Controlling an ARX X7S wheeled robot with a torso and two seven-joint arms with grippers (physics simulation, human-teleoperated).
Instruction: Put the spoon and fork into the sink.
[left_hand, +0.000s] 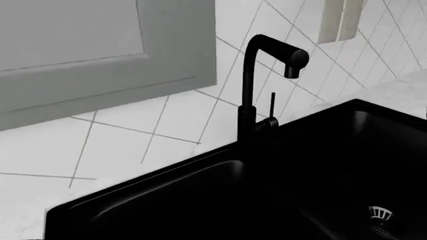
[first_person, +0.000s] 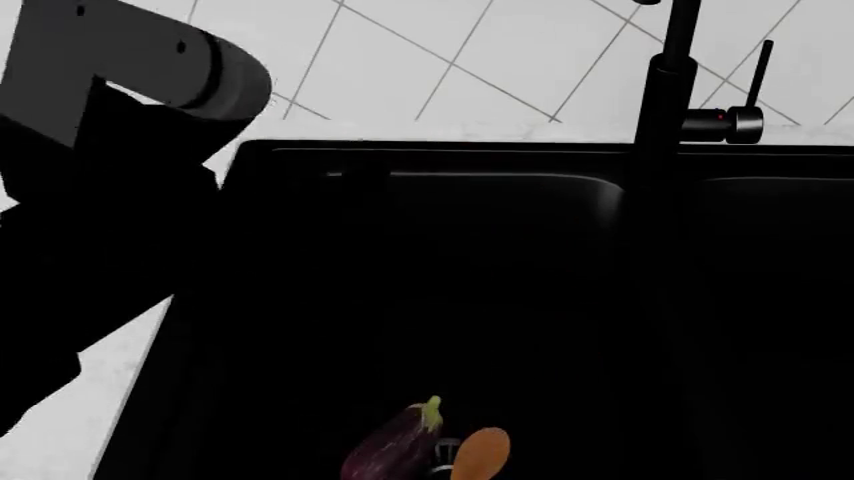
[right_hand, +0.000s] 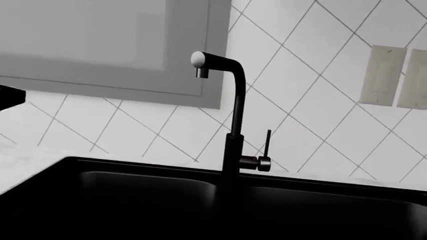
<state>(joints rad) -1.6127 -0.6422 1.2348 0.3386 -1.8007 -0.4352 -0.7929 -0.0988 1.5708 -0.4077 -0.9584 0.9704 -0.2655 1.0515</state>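
Neither claw's fingers show in any view, so can't tell open or closed, or whether either holds anything; left arm (first_person: 107, 200) is a dark bulk with a grey cylindrical link at the head view's left, over the counter (first_person: 114, 370) beside the sink (first_person: 400, 160); right arm not in the head view; both wrist cams look across the sink at the faucet (left_hand: 250, 90), tiled wall and a grey cabinet (left_hand: 100, 50); spoon (first_person: 481, 455) already lies in the left basin at the head view's bottom edge, only its orange-brown oval bowl showing, just beside the eggplant (first_person: 394, 450) and a bit of silver strainer; handle cut off by the frame, so long axis is unclear; fork not visible anywhere, black on black if it's in the basin, so can't place it or say which arm is nearer; my read: spoon done, fork is what's left; materials: sink matte black, hard-edged, double basin; faucet slim black tube with a thin lever; counter pale marble-like; eggplant glossy purple, green stem
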